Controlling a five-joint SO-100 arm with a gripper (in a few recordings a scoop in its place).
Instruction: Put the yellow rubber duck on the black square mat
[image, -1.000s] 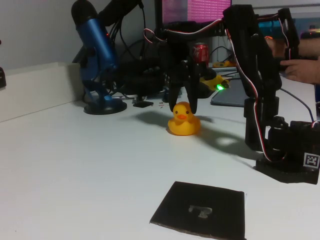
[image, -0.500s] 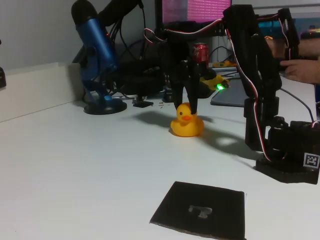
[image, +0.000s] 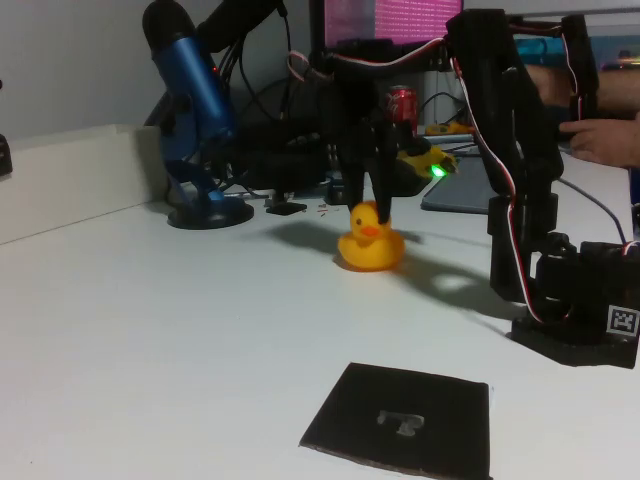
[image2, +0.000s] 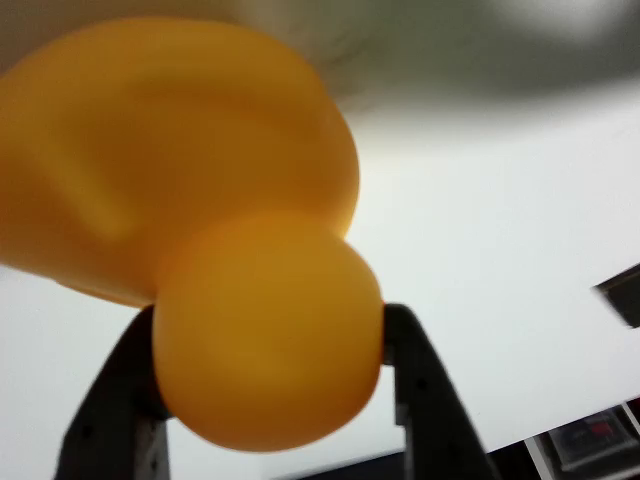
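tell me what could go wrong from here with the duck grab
The gripper pinches only the round head of the yellow rubber duck, so the glossy head could squeeze out and the duck drop on lifting. Held by the head, the heavier body may swing or tilt during the carry. The black square mat lies well in front of the duck, near the table edge, so a release that falls short could miss it.

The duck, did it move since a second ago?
Yes, a little. In the fixed view the duck has shifted slightly right and away from the black mat, and the gripper has closed on its head.
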